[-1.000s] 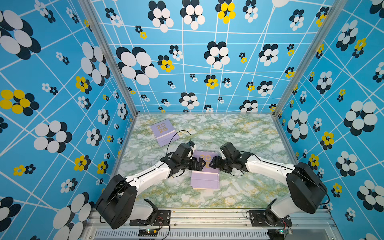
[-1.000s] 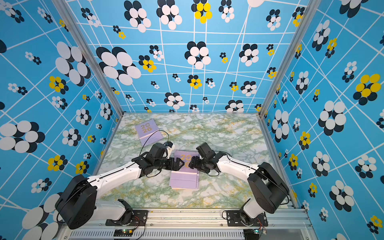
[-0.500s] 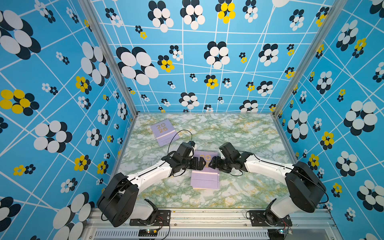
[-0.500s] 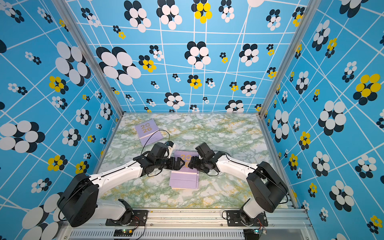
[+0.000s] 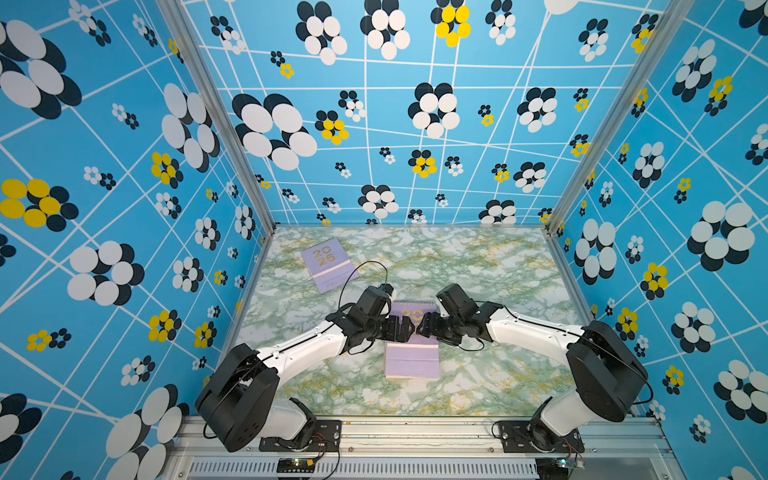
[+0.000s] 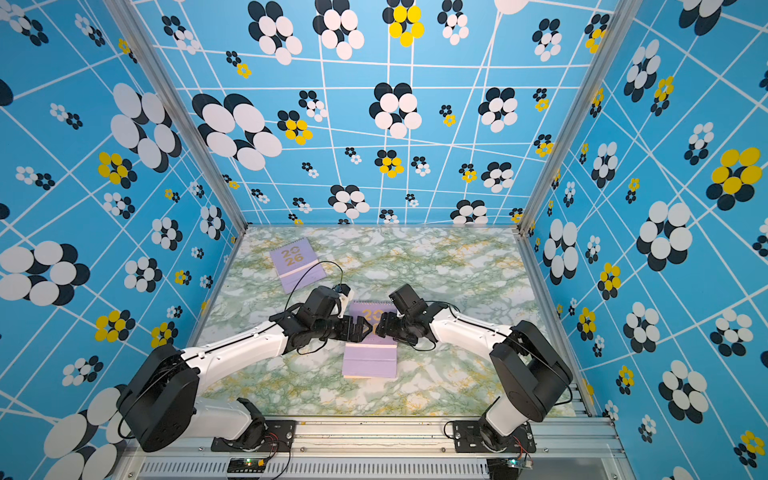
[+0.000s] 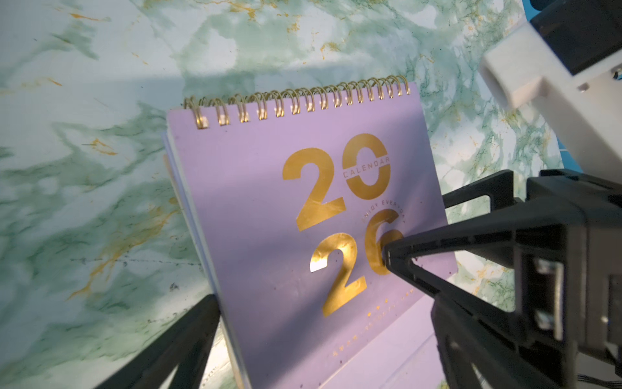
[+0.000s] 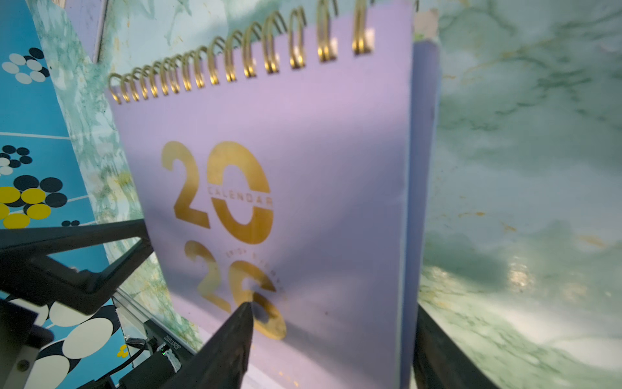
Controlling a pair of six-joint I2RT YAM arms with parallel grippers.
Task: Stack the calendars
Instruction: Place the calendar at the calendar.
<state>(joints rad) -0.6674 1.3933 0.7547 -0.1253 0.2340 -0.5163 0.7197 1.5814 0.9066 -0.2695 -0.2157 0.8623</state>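
Observation:
A lilac calendar with a gold "2026" tops a pile at mid-table; peach edges show beneath it. Another lilac calendar lies flat alone at the back left. Both grippers meet over the pile's cover. My left gripper is open, and in the left wrist view its fingers flank the top calendar. My right gripper has its jaws apart. In the right wrist view one fingertip rests on the "6" of the cover and the other stands just off the calendar's right edge.
The marble-patterned table is boxed in by blue flowered walls on three sides. An aluminium rail with both arm bases runs along the front. A black cable loops up from the left wrist, close to the back-left calendar.

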